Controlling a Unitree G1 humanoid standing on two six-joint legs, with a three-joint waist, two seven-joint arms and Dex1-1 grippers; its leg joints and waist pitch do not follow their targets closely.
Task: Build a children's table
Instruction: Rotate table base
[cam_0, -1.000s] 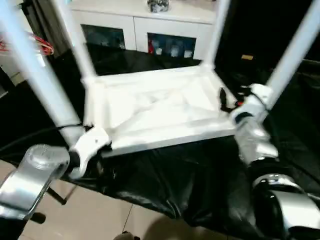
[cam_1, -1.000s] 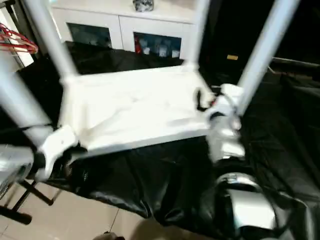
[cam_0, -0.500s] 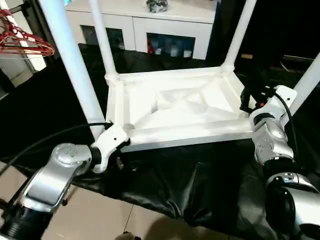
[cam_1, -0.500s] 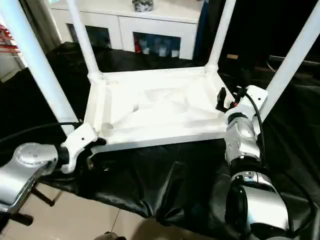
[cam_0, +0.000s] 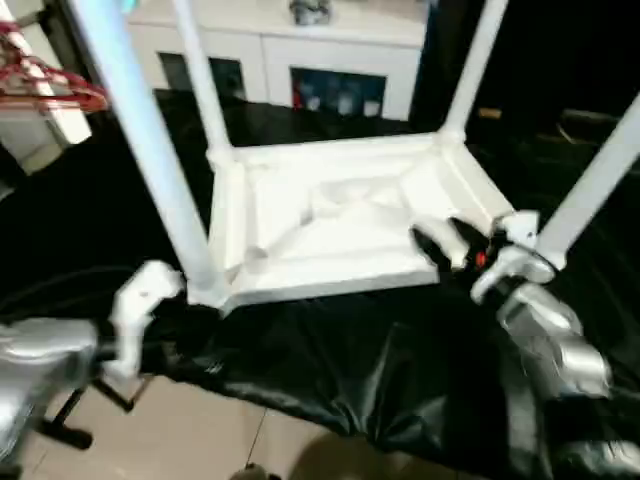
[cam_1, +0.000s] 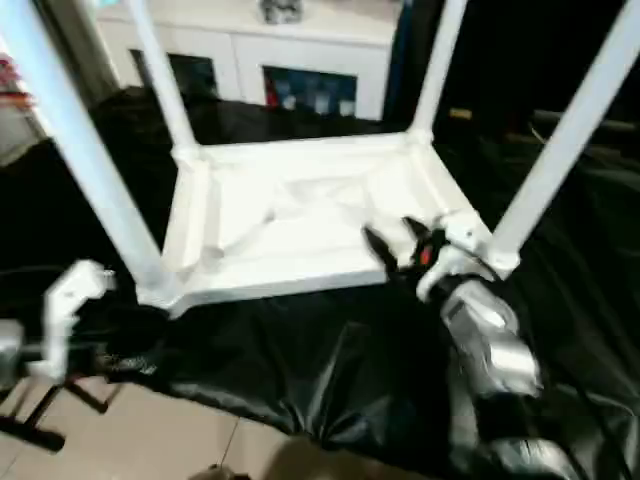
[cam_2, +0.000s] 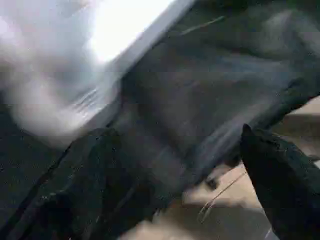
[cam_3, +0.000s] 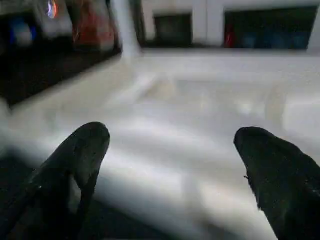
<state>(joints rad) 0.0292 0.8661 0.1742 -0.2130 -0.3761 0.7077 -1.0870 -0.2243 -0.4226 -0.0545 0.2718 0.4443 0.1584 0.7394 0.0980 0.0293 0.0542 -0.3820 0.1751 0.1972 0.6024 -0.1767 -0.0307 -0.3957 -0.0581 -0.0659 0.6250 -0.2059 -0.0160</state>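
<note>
The children's table lies upside down on the black cloth, its white tabletop (cam_0: 340, 215) showing the X-ribbed underside. Four white tube legs stand in the corner sockets: near left (cam_0: 150, 150), far left (cam_0: 200, 80), far right (cam_0: 475, 60) and near right (cam_0: 595, 185). My right gripper (cam_0: 447, 240) hovers open over the tabletop's near right edge, beside the near right leg, holding nothing. In the right wrist view its fingers (cam_3: 87, 150) spread wide over the ribbed underside. My left gripper (cam_2: 175, 130) is open and empty, off the near left corner, above the cloth's edge.
A white cabinet (cam_0: 300, 50) with glass doors stands behind the table. Red hangers (cam_0: 50, 90) sit at the far left. The black cloth (cam_0: 380, 370) drapes over the front edge, with tan floor (cam_0: 180, 430) below.
My left gripper has drawn back from the near left corner, outward and slightly up. My right gripper has swung from beside the near right leg inward over the tabletop's edge.
</note>
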